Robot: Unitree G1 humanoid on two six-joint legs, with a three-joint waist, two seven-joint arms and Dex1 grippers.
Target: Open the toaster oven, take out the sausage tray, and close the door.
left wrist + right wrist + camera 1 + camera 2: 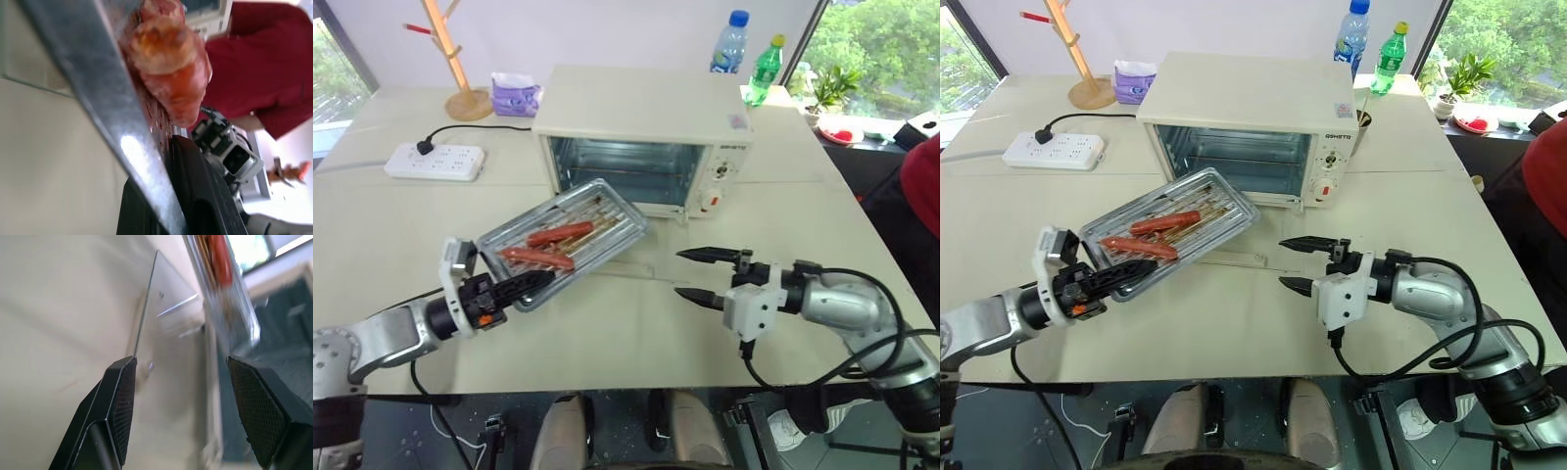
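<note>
A cream table (607, 333) by bright windows carries a white power strip (435, 162) left of the toaster oven (646, 132), two bottles behind it. The glass door (1234, 257) lies folded down flat. The left gripper (524, 286) pinches the near corner of the sausage tray (566, 240), held tilted before the oven. The left wrist view adds a person's red sleeve (274, 73). Right of the tray, the right gripper (697, 276) hangs empty, fingers spread.

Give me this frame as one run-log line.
oven: door down flat | tray: out, held tilted above table | left gripper: shut on tray edge | right gripper: open, empty, above table | next: close door
</note>
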